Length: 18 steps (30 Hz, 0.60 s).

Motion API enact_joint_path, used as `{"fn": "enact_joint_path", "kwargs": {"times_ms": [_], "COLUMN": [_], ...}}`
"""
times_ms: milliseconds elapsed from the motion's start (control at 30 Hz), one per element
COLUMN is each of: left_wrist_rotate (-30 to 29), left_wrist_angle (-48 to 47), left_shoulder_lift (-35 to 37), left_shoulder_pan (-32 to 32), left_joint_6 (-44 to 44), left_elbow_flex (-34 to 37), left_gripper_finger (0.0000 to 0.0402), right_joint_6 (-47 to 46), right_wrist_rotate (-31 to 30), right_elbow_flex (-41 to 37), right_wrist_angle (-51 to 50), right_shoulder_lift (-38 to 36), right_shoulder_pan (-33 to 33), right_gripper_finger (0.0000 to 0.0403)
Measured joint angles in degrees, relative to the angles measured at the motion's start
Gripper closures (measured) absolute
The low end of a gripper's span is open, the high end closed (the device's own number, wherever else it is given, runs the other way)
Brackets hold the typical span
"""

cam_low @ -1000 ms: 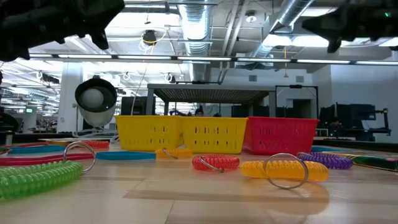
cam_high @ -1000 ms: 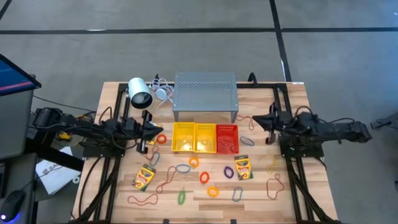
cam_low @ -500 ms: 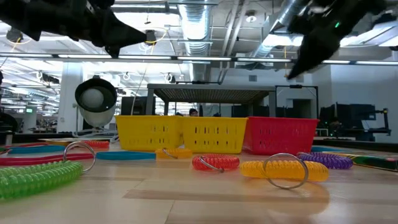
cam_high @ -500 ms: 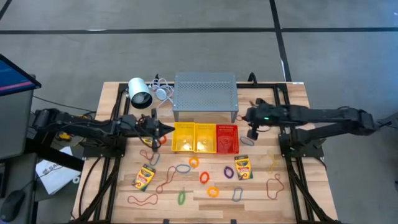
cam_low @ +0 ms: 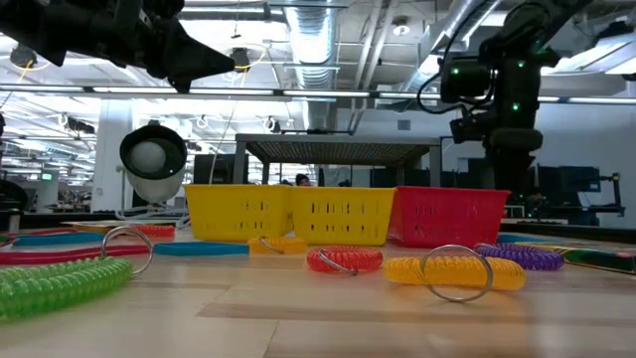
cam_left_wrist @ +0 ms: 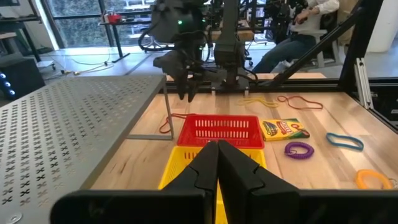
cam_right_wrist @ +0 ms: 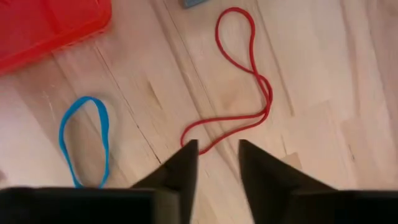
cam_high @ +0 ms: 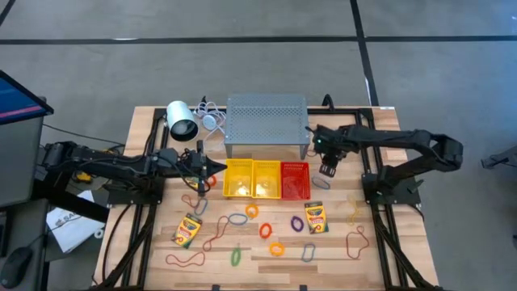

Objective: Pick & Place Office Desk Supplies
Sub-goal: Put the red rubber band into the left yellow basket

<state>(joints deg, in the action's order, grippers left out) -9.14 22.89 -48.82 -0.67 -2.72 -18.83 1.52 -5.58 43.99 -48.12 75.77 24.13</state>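
Note:
Three crayon boxes (cam_high: 187,230) (cam_high: 315,217), reddish rubber bands (cam_high: 184,259) (cam_high: 355,241) and coloured oval rings such as an orange one (cam_high: 264,230) and a purple one (cam_high: 296,223) lie flat on the wooden table. My right gripper (cam_high: 327,169) (cam_right_wrist: 214,155) points down, open, just right of the red basket (cam_high: 295,179). It hovers over a red rubber band (cam_right_wrist: 249,93), with a blue ring (cam_right_wrist: 84,140) beside it. My left gripper (cam_high: 212,168) (cam_left_wrist: 217,163) is shut, holds nothing, and hangs at the left end of the yellow baskets (cam_high: 253,179).
The grey perforated stand (cam_high: 266,121) sits behind the baskets, and the white lamp (cam_high: 182,121) with its cable lies at the far left. More rings and bands (cam_high: 236,256) are scattered along the near half of the table. A seated person (cam_left_wrist: 311,18) is in the room beyond.
My right gripper has swung from the right side toward the table's middle and tipped over to point down beside the red basket. My left gripper moved right to the yellow baskets' left end, then stayed still. No object has moved.

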Motion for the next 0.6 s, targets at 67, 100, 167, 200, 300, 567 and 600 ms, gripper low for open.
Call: {"fn": "enact_joint_path", "kwargs": {"times_ms": [67, 100, 167, 200, 300, 567, 600], "left_wrist_rotate": [0.00, 0.01, -0.01, -0.01, 0.01, 0.03, 0.03], "left_wrist_angle": [-0.24, -0.41, -0.93, -1.11, -1.09, -1.11, -1.10], "left_shoulder_lift": [0.00, 0.00, 0.00, 0.00, 0.02, 0.02, 0.02], "left_shoulder_pan": [0.00, 0.00, 0.00, 0.00, 0.00, 0.00, 0.00], "left_joint_6": [0.00, 0.00, 0.05, 0.12, 0.80, 1.59, 1.62], "left_elbow_flex": [0.00, 0.00, 0.00, 0.00, 0.00, 0.00, 0.00], "left_gripper_finger": [0.0399, 0.0399, 0.0399, 0.0399, 0.0399, 0.0399, 0.0399], "right_joint_6": [0.30, 0.31, 0.20, 0.13, -1.25, -15.40, -17.35], "right_wrist_rotate": [0.89, 1.13, 1.11, 1.11, 1.11, 1.13, 1.13], "right_elbow_flex": [0.00, 0.00, 0.00, 0.00, -0.11, -0.20, -0.20], "right_wrist_angle": [-0.08, -0.07, -0.09, -0.07, 0.41, -1.96, -2.01], "right_shoulder_lift": [0.00, -0.02, -0.07, -0.04, 0.00, 0.09, 0.33], "right_shoulder_pan": [1.07, 1.44, 1.98, 2.09, 2.76, 5.93, 6.27], "right_gripper_finger": [0.0240, 0.0224, 0.0196, 0.0184, 0.0159, 0.0154, 0.0154]}}
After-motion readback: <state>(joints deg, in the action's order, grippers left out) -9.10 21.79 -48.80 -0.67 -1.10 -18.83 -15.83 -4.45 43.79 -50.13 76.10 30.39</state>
